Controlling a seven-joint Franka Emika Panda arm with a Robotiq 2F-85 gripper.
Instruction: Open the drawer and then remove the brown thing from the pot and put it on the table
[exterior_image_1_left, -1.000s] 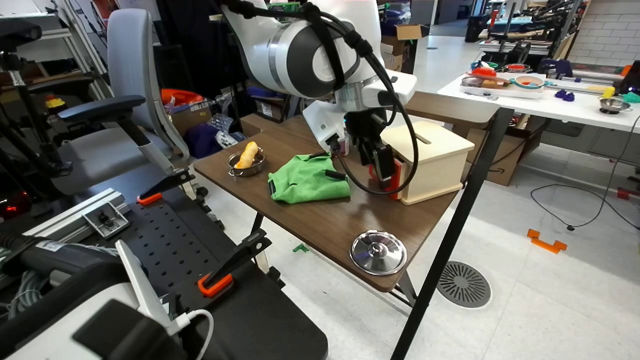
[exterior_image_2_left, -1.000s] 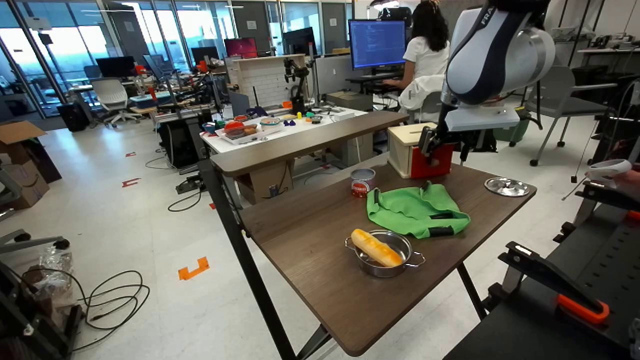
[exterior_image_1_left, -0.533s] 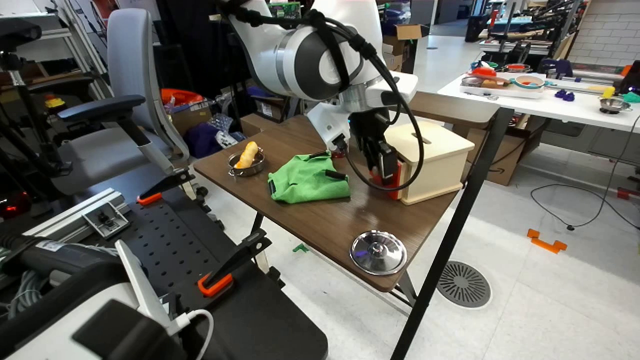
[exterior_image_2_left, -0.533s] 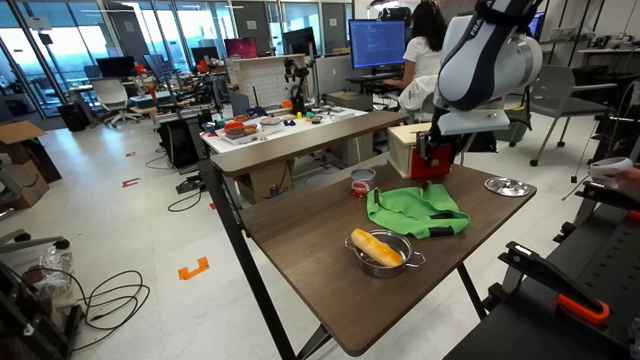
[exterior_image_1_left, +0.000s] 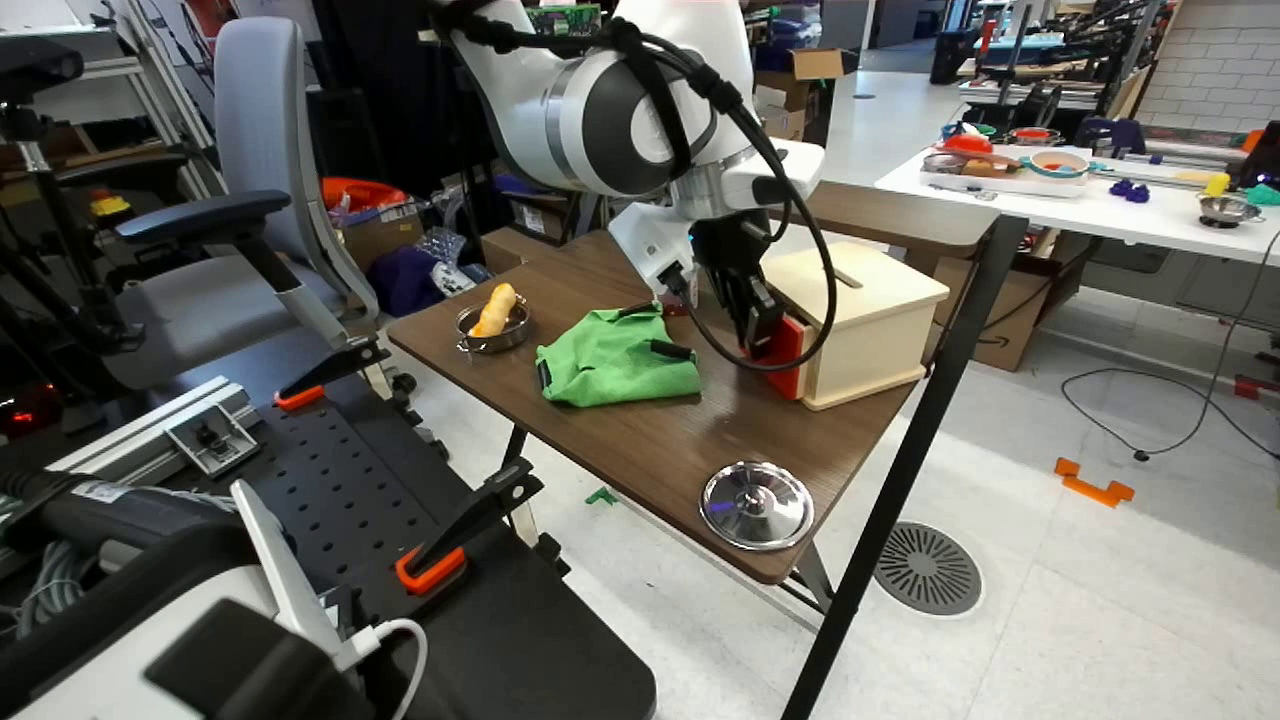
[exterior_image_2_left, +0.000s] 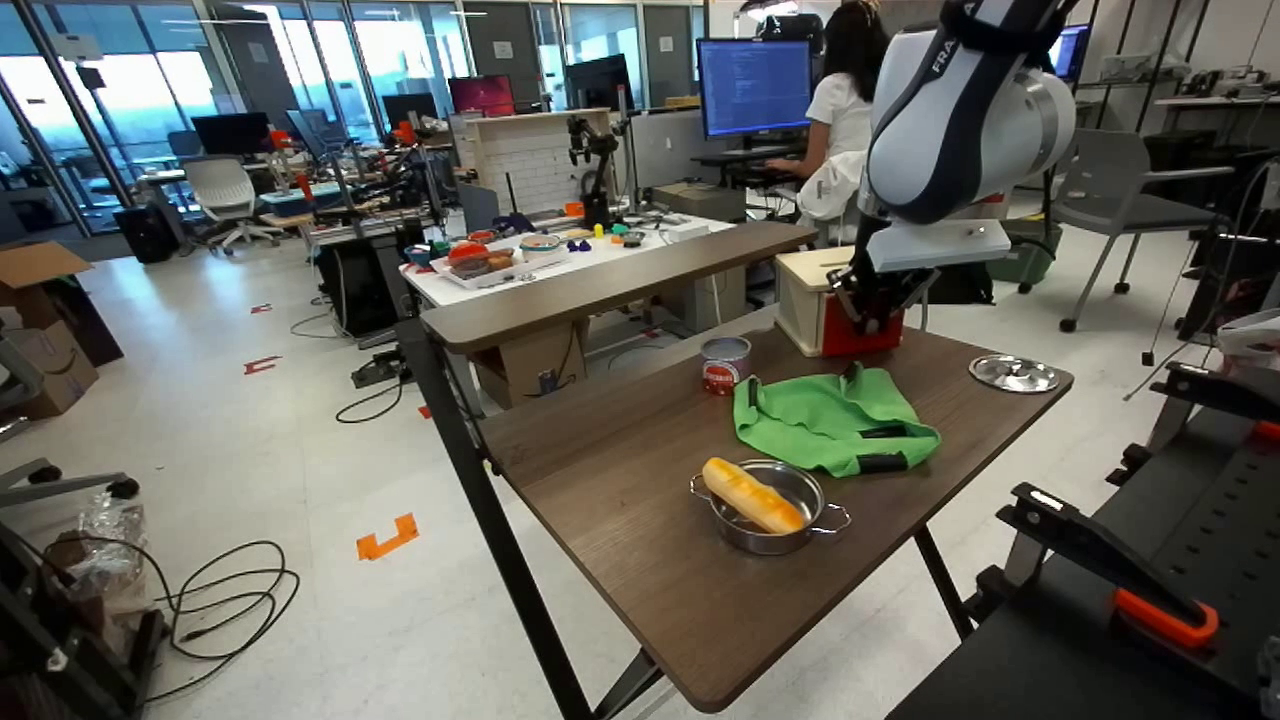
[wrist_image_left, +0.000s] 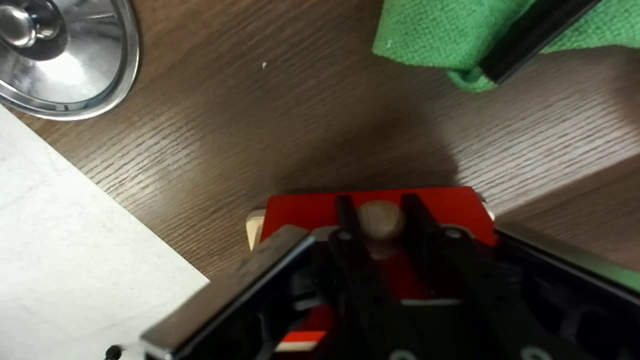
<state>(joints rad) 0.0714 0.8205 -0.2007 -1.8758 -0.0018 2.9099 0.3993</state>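
The drawer's red front (wrist_image_left: 305, 212) faces my gripper (wrist_image_left: 379, 215), and its round wooden knob (wrist_image_left: 381, 220) sits between the two black fingers in the wrist view. The jaws are shut on that knob. Seen in an exterior view, the red front (exterior_image_2_left: 845, 343) rests close against the pale wooden box (exterior_image_2_left: 800, 300), so the drawer looks closed. The brown thing, a bread roll (exterior_image_2_left: 750, 495), leans inside the steel pot (exterior_image_2_left: 765, 542), one end over the rim. Both stand well away from my gripper on the table (exterior_image_2_left: 640, 560). The drawer's inside is hidden.
Between box and pot lies a green cloth (exterior_image_1_left: 620, 355) with black strips. A can with a red label (exterior_image_2_left: 724, 366) stands beside it. The steel lid (exterior_image_1_left: 757, 505) lies near the table's corner. A raised brown shelf (exterior_image_1_left: 900, 215) runs behind the box.
My fingers, spread wide one second ago, have come together around the drawer knob, and the gripper has shifted slightly. Drawer front, pot, bread, cloth and lid look unmoved.
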